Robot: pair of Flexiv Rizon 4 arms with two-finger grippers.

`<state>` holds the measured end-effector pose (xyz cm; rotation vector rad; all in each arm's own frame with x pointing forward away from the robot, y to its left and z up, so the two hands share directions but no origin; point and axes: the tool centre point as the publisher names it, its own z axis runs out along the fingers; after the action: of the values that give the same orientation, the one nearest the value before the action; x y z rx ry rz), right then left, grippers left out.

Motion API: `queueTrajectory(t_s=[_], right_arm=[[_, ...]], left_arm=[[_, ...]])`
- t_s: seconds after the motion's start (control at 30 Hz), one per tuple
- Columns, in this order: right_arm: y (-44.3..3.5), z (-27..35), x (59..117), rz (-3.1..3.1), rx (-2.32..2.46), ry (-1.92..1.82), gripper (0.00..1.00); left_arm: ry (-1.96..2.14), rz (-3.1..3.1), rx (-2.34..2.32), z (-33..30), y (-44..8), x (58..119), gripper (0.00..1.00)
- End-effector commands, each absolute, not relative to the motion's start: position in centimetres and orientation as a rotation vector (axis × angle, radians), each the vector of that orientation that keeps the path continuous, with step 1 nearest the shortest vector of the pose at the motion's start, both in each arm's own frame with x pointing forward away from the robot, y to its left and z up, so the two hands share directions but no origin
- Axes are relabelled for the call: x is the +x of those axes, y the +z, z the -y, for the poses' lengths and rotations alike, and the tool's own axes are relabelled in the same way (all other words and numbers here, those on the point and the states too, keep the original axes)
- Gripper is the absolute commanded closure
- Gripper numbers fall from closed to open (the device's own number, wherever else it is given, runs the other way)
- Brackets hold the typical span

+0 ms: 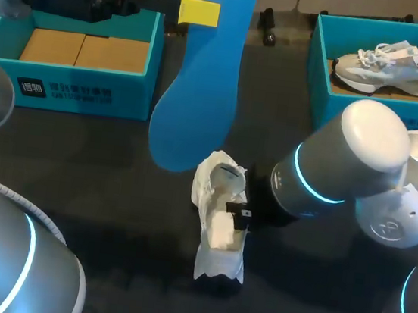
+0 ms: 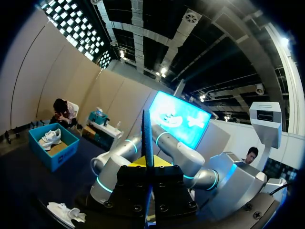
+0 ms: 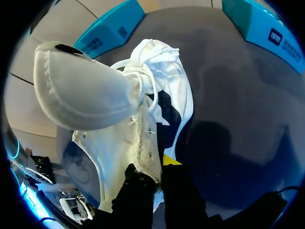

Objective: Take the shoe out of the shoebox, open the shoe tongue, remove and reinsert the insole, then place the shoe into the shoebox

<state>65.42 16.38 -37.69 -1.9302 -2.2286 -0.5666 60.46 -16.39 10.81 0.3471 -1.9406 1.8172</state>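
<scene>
Blue insole [image 1: 201, 87] out, clamped in left gripper [image 1: 202, 11] above white shoe [image 1: 220, 223], right gripper [image 3: 159, 172] pinching its collar; reinsertion likely next, needing toe-first alignment.

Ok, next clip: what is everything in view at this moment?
insole: one, blue, held up over the table between the two boxes.
white shoe: one, white, on the middle of the table.
grey shoe: one, grey and white, inside the right shoebox.
right shoebox: one, teal, far right.
left shoebox: one, teal, far left, brown cardboard inside.
table: one, dark.
left gripper: one, yellow-tipped, shut on the insole.
right gripper: one, black with a yellow tip showing, shut on the edge of the white shoe's opening.
</scene>
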Motion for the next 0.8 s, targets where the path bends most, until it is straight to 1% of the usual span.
queueTrajectory(t_s=[0.03,0.27,0.8], right_arm=[[-37.3,-16.2,65.5,2.224,-1.936,-0.550,1.00],[-36.6,-15.9,65.8,2.230,-1.953,-0.492,1.00],[-38.7,-15.4,66.0,2.200,-1.958,-0.464,1.00]], left_arm=[[1.815,1.941,0.346,16.5,10.8,60.6,1.00],[1.815,1.941,0.346,16.5,10.8,60.6,1.00],[1.815,1.941,0.346,16.5,10.8,60.6,1.00]])
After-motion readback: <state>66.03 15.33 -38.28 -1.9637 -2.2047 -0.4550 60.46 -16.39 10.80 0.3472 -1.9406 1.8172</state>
